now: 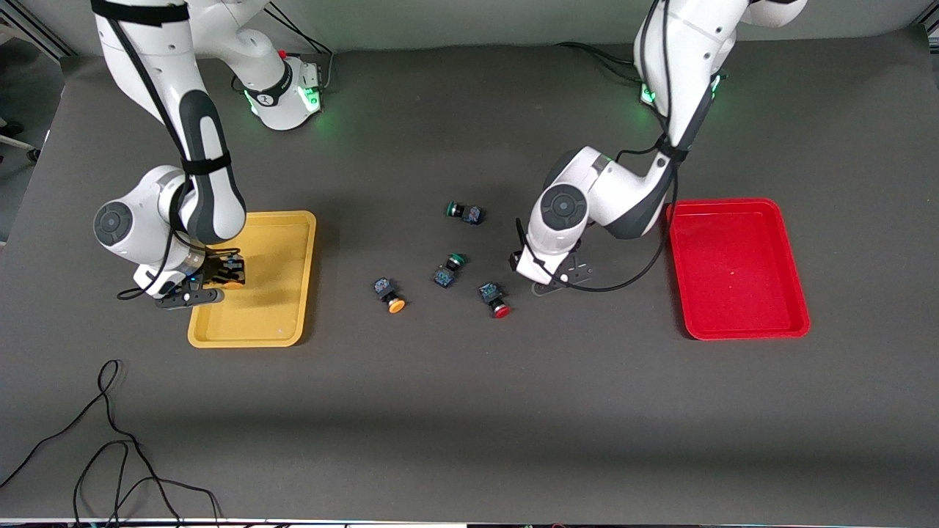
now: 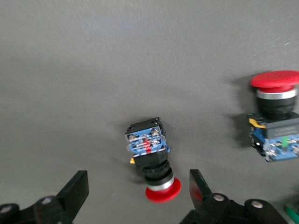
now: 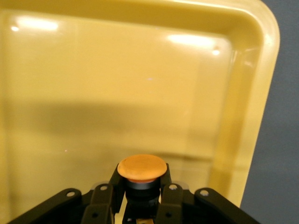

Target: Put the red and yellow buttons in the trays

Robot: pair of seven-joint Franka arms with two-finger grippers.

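R arm: right tool (image 3: 141, 193) is clamped narrow on a yellow-capped button (image 3: 141, 168), cap sideways, low over the yellow tray (image 1: 307, 279) at the right arm's end of the table (image 1: 469, 411). It hangs close to the tray's outer rim, not mid-tray. If you let go there w/ any sideways drift, the button could clip the rim and tip out onto the table. Its round cap also makes it prone to roll if dropped from any height.

L arm: left tool (image 2: 136, 186) is spread wide, straddling a red-capped button (image 2: 150, 156) lying on its side near mid-table. Nothing's held yet. Close on the round collar or cap instead of the blocky body and it'll prob squirt out. A second red-capped button (image 2: 274, 116) sits just beside it, so a skewed descent may knock it.

A loose yellow-capped button (image 1: 391, 295) and two green-capped buttons (image 1: 449, 269) lie near; don't grab green by mistake. The red tray (image 1: 733, 203), at the left arm's end, has no button in it.
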